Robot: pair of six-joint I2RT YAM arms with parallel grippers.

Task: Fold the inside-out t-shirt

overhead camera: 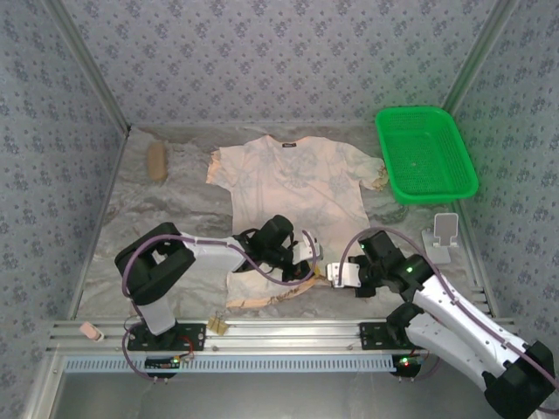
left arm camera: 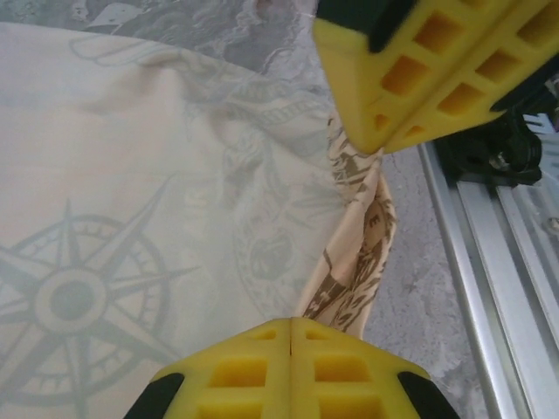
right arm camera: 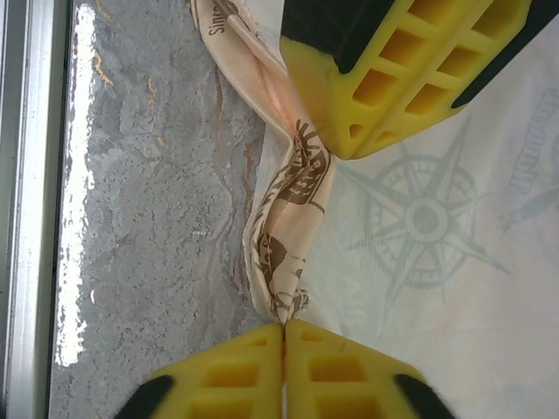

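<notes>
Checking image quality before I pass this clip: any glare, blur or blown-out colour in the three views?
Top external: even, soft light, sharp, though the green basket looks oversaturated. Right wrist: bright glare streak on the grey table beside the rail; t-shirt print sharp. Left wrist: t-shirt pale, low in contrast, its compass print faint.

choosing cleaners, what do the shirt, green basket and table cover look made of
T-shirt: soft matte cloth; it wrinkles and its hem curls.
Green basket: glossy moulded plastic, perforated walls.
Table cover: probably thin plastic film, crinkled with glare.
</notes>
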